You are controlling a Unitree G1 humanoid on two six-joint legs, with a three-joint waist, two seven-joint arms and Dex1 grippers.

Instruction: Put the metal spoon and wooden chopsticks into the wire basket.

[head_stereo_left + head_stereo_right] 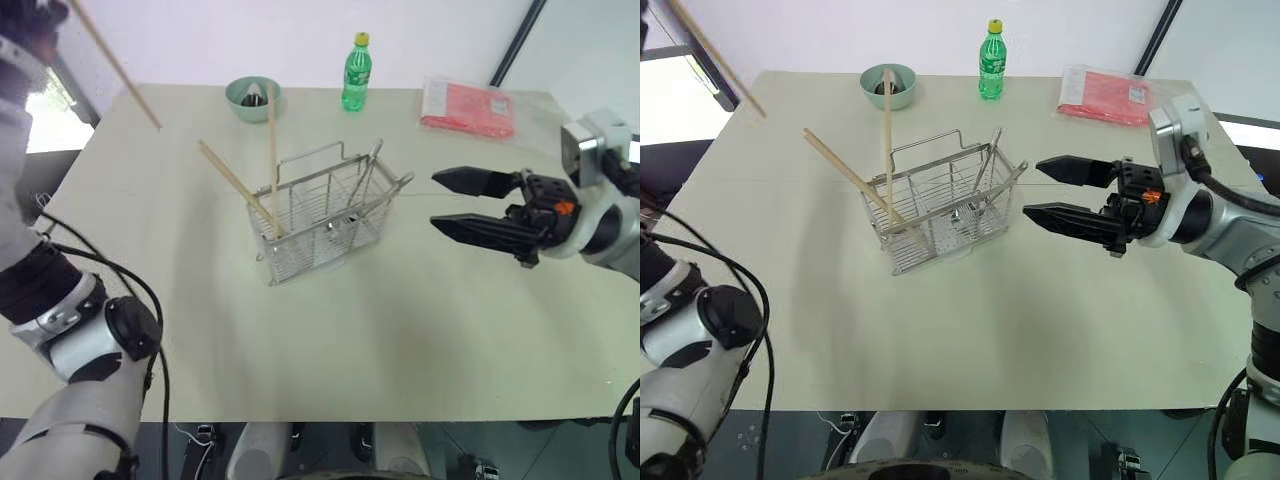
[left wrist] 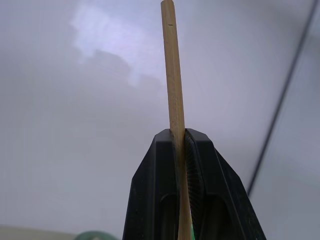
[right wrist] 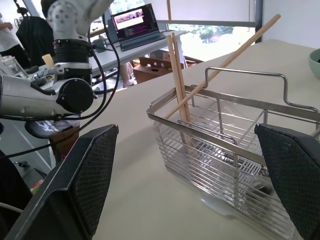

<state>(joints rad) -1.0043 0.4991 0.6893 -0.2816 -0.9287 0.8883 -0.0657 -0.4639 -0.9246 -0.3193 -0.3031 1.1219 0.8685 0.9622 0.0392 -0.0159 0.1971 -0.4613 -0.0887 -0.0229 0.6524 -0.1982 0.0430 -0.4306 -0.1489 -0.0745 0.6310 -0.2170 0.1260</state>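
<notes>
Wooden chopsticks point(image 1: 240, 187) stand in the left end of the wire basket point(image 1: 325, 215), one upright and two slanting out toward the robot's left, while another chopstick point(image 1: 115, 62) is clenched in the left pincer point(image 2: 181, 150) high at the upper left. Inside the basket's right half lean shiny utensils, the metal spoon point(image 1: 355, 215) among them; which one is which is hard to tell.

The basket sits near the middle of a pale, matte bench point(image 1: 420, 330) that runs up to a white wall. Along the far edge are a green bowl point(image 1: 253, 97) holding something dark, a green plastic bottle point(image 1: 356, 73) with a yellow cap, and a red packet point(image 1: 468, 107).

The right pincer point(image 1: 450, 203) hovers level, just right of the basket, jaws spread wide and holding nothing.

The right wrist view adds the room behind: a desk with an open laptop point(image 3: 137, 25), cardboard boxes beneath it, bright windows, and a person at the far edge. The left wrist view shows the gripped chopstick rising between the closed black fingers point(image 2: 210, 170) against the plain wall.
</notes>
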